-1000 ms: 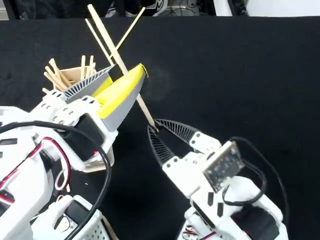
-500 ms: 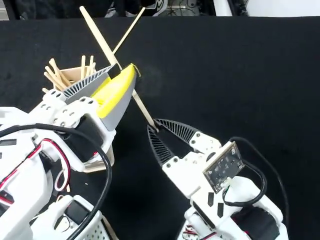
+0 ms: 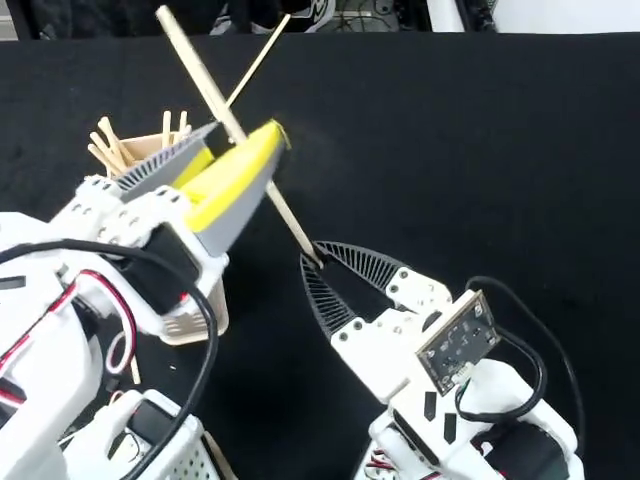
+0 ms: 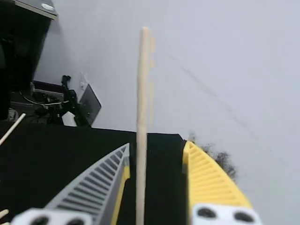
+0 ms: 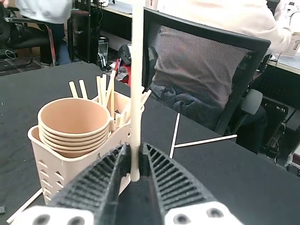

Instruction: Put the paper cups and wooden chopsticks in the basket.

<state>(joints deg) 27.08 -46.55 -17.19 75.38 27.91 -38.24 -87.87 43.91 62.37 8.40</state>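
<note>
One wooden chopstick [image 3: 205,78] slants up across the table, its lower end pinched between the black fingers of my right gripper [image 3: 315,257]. In the right wrist view the right gripper [image 5: 137,151] holds this chopstick [image 5: 136,84] upright. Higher up the stick, my left gripper [image 3: 248,133] is open around it, grey finger on one side and yellow on the other. The left wrist view shows the chopstick [image 4: 142,122] beside the grey finger, with a gap to the yellow one, inside the left gripper [image 4: 157,146]. The beige basket [image 5: 56,161] holds stacked paper cups [image 5: 75,119] and several chopsticks.
The left arm covers most of the basket [image 3: 150,148] in the high view. A loose chopstick [image 3: 258,58] lies near the table's far edge. Two loose chopsticks [image 5: 174,135] lie on the black table behind the basket, and another [image 5: 22,206] lies at its foot.
The held chopstick's top end has swung a little to the left. The left gripper has shifted slightly along it, and the right arm has edged to the right.
</note>
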